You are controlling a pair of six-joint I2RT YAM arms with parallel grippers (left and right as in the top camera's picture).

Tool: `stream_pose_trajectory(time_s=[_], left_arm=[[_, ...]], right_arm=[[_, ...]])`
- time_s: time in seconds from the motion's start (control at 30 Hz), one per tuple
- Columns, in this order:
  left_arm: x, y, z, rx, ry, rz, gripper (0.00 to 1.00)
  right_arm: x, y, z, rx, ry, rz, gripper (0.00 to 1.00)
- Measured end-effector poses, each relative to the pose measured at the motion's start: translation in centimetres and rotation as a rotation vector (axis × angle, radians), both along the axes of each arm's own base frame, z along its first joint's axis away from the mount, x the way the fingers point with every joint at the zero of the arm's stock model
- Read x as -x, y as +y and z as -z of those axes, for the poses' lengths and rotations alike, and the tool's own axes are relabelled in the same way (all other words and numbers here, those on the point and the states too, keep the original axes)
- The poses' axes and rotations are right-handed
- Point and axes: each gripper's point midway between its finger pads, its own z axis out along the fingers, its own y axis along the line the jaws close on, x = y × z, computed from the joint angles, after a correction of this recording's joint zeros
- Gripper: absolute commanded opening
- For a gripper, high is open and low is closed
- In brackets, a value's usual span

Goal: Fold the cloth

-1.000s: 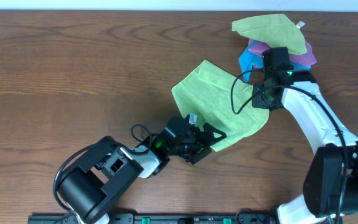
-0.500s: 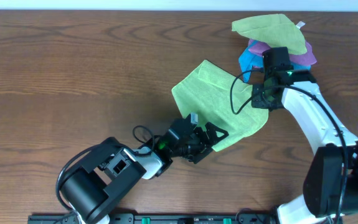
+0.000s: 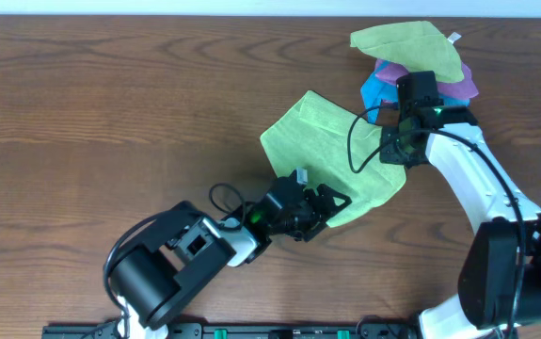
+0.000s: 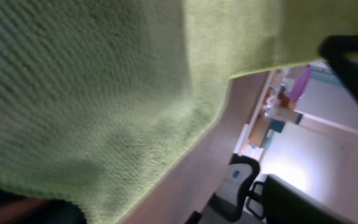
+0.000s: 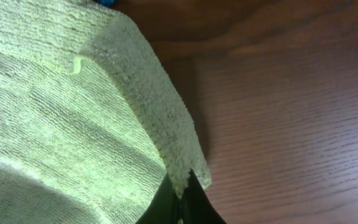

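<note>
The lime-green cloth (image 3: 322, 141) lies spread on the wooden table, right of the middle. My right gripper (image 3: 393, 151) is shut on the cloth's right edge; the right wrist view shows the closed jaws (image 5: 180, 200) pinching a folded-up strip of the cloth (image 5: 73, 124). My left gripper (image 3: 331, 207) is at the cloth's lower edge with its jaws spread. In the left wrist view the cloth (image 4: 104, 93) fills most of the frame, with one black finger (image 4: 353, 59) far off at the upper right.
A second green cloth (image 3: 411, 47) lies at the far right on top of a purple cloth (image 3: 460, 89) and a bright blue cloth (image 3: 378, 92), just behind my right gripper. Bare wooden table (image 3: 110, 113) stretches to the left.
My left gripper has slid right and slightly up, onto the cloth's lower edge. The right arm and the cloth have not moved.
</note>
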Motion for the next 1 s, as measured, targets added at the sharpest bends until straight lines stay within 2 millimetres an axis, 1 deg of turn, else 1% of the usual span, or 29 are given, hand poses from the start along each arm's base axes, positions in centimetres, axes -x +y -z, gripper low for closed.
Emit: stream_pose_trajectory(time_s=[0.03, 0.07, 0.13, 0.2, 0.27, 0.33, 0.4, 0.43, 0.47, 0.5, 0.57, 0.63, 0.7, 0.77, 0.8, 0.87, 0.93, 0.97, 1.0], left_arm=[[0.0, -0.1, 0.3, -0.005, 0.003, 0.005, 0.13], [0.0, -0.1, 0.7, -0.010, 0.002, 0.007, 0.06], [-0.2, -0.2, 0.5, 0.002, -0.025, 0.018, 0.05], [-1.1, -0.3, -0.8, 0.053, -0.078, 0.035, 0.06], [-2.8, 0.3, -2.3, 0.104, -0.132, 0.040, 0.06], [-5.3, 1.9, -3.7, 0.136, -0.174, 0.026, 0.05], [-8.5, 4.4, -5.4, 0.165, -0.220, -0.004, 0.06], [-10.4, 6.1, -6.6, 0.183, -0.246, -0.025, 0.06], [-11.5, 7.1, -7.4, 0.193, -0.265, -0.035, 0.06], [-13.2, 8.9, -8.8, 0.208, -0.288, -0.056, 0.06], [-15.9, 11.5, -11.3, 0.229, -0.327, -0.083, 0.05], [-17.9, 13.4, -13.7, 0.244, -0.360, -0.093, 0.06], [-19.8, 14.8, -15.8, 0.252, -0.382, -0.097, 0.05], [-21.2, 15.7, -17.8, 0.253, -0.409, -0.100, 0.06], [-22.1, 16.3, -19.0, 0.249, -0.422, -0.102, 0.05], [-23.3, 17.1, -20.7, 0.230, -0.445, -0.106, 0.05], [-24.1, 17.6, -22.0, 0.210, -0.464, -0.107, 0.06], [-24.6, 18.1, -22.6, 0.193, -0.469, -0.113, 0.05], [-24.9, 18.3, -23.0, 0.181, -0.484, -0.112, 0.06]], right_arm=[[0.0, 0.0, 0.0, 0.000, 0.001, 0.000, 0.02], [0.0, 0.0, 0.0, 0.001, 0.001, 0.000, 0.01], [0.1, 0.0, 0.0, 0.000, 0.005, 0.000, 0.01], [0.2, 0.0, 0.0, -0.001, 0.008, 0.000, 0.01], [0.2, 0.3, 0.1, -0.017, 0.009, -0.004, 0.02], [0.2, 0.7, 0.1, -0.042, 0.011, -0.011, 0.01], [0.2, 1.3, 0.2, -0.075, 0.012, -0.019, 0.01], [0.1, 1.7, 0.2, -0.093, 0.008, -0.025, 0.01], [-0.1, 2.1, 0.1, -0.109, 0.001, -0.033, 0.01], [-0.4, 2.8, 0.0, -0.132, -0.012, -0.046, 0.01], [-1.1, 4.5, -0.2, -0.178, -0.045, -0.083, 0.01], [-2.0, 6.6, -0.7, -0.220, -0.089, -0.129, 0.01], [-2.5, 8.5, -1.2, -0.250, -0.120, -0.171, 0.01], [-3.3, 10.3, -2.0, -0.276, -0.164, -0.213, 0.01], [-4.2, 11.2, -2.8, -0.291, -0.208, -0.233, 0.01], [-5.8, 12.4, -4.6, -0.310, -0.288, -0.259, 0.01], [-7.6, 13.2, -6.7, -0.324, -0.377, -0.273, 0.01], [-8.9, 13.4, -8.1, -0.328, -0.441, -0.278, 0.01], [-9.6, 13.5, -9.1, -0.329, -0.479, -0.280, 0.01]])
